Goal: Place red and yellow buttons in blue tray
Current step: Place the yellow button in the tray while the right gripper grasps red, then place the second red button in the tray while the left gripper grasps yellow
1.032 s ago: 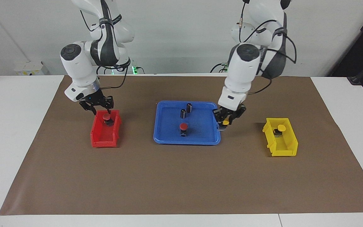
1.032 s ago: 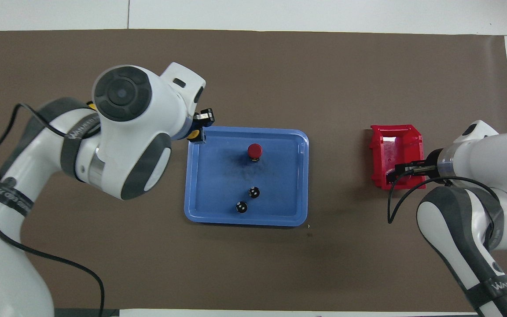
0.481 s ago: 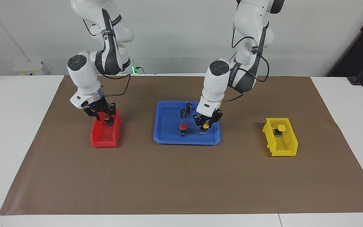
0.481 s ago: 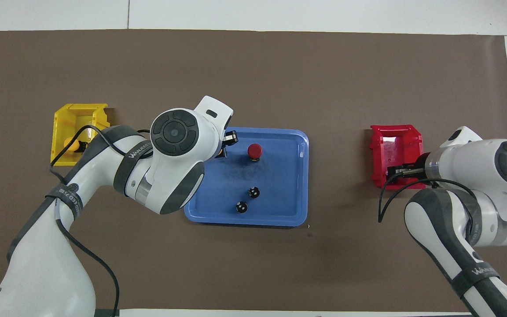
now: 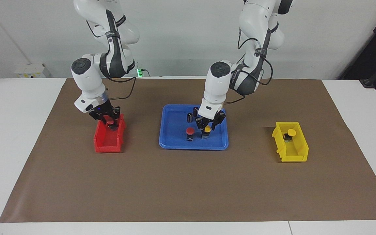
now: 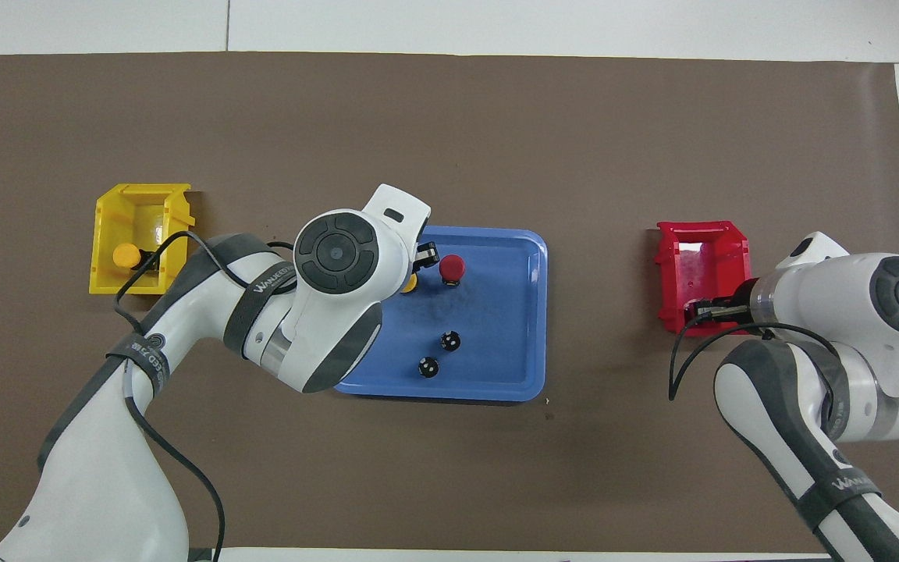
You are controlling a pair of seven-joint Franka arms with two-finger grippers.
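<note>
Left gripper [image 5: 207, 127] was down in the blue tray [image 5: 175, 143], right over a yellow button [image 5: 207, 130], though I couldn't tell if its fingers were apart or pinching it. That button sat just beside a red button [image 5: 190, 131] standing in the tray, with two dark cylinders [image 5: 192, 114] nearer the robots. Right gripper [image 5: 108, 121] was closing on the other red button [image 5: 110, 122] in the red bin [image 5: 106, 145]. One more yellow button [image 5: 291, 132] sat in the yellow bin [image 5: 294, 155].

Two buttons [image 5: 198, 133] stand side by side in the tray [image 5: 175, 143], between two bins [image 5: 109, 140].
</note>
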